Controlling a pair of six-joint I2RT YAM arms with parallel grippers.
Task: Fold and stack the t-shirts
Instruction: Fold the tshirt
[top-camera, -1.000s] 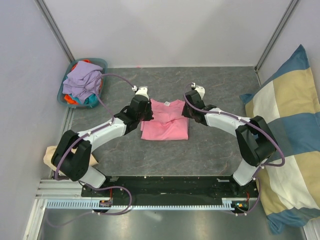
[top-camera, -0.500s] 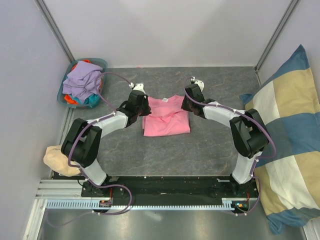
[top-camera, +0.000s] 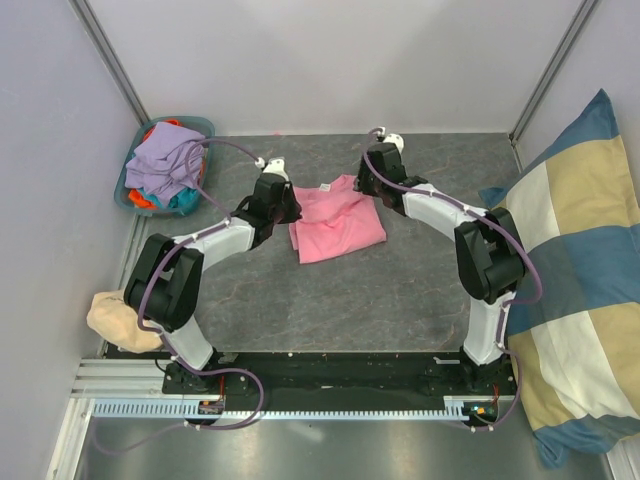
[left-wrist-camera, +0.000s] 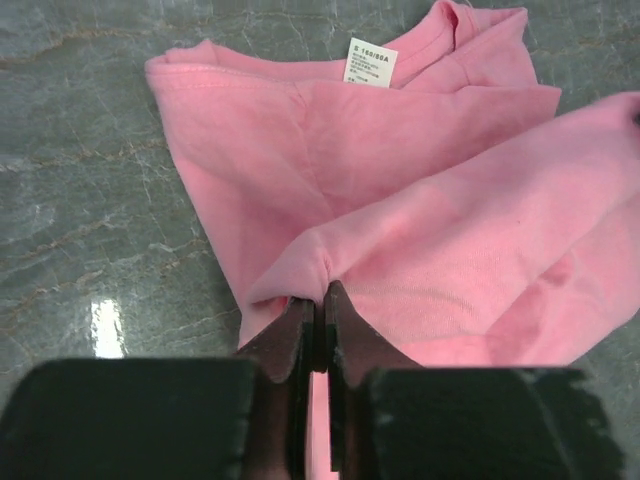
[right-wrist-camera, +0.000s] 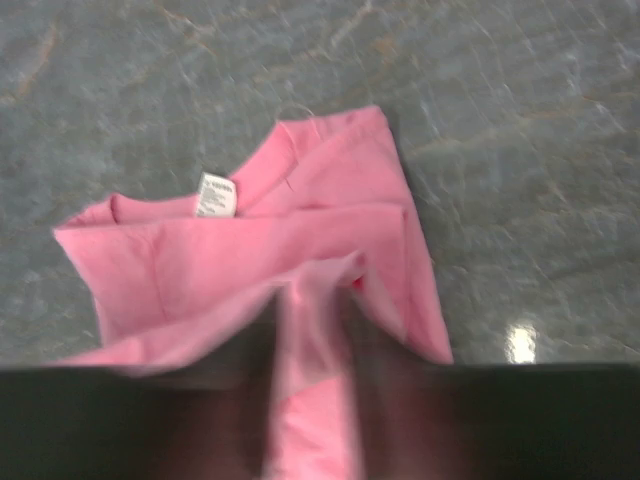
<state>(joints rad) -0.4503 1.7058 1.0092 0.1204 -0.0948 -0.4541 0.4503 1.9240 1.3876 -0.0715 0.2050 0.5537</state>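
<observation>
**A:** Where is the pink tee (top-camera: 335, 222)?

**B:** On the table (top-camera: 400, 300), a little far of the middle, between the two grippers. It lies partly folded and slanted. The neck is at the far end, with the white label (left-wrist-camera: 370, 62) facing up.

**A:** What is the left gripper (left-wrist-camera: 320, 300) doing?

**B:** Its jaws are pressed together on a ridge of pink cloth at the tee's left edge. The wrist view shows the fabric puckering right at the fingertips. From there a wide flap runs off to the right, over the lower layer.

**A:** And the right gripper (right-wrist-camera: 312, 330)?

**B:** It is at the tee's far right corner, by the neck. Its wrist view is blurred. A strip of pink cloth rises from the tee and runs between the two dark fingers. I cannot tell whether they clamp it or stand slightly apart.

**A:** Does the tee lie flat?

**B:** Mostly. The near part rests on the table, and the cloth lifts only where the grippers meet it and in the fold between them.

**A:** And the other tees?

**B:** They are heaped in a basket (top-camera: 205, 128) at the far left corner, well apart from the pink one. A lavender tee (top-camera: 160, 160) is on top, with orange (top-camera: 145, 198) and teal (top-camera: 180, 203) showing at the near side of the heap.

**A:** Anything else around?

**B:** A checked cushion (top-camera: 580, 260) fills the right side, beyond the table's edge. A beige cloth (top-camera: 118, 315) sits at the near left, just beside the left arm.
</observation>
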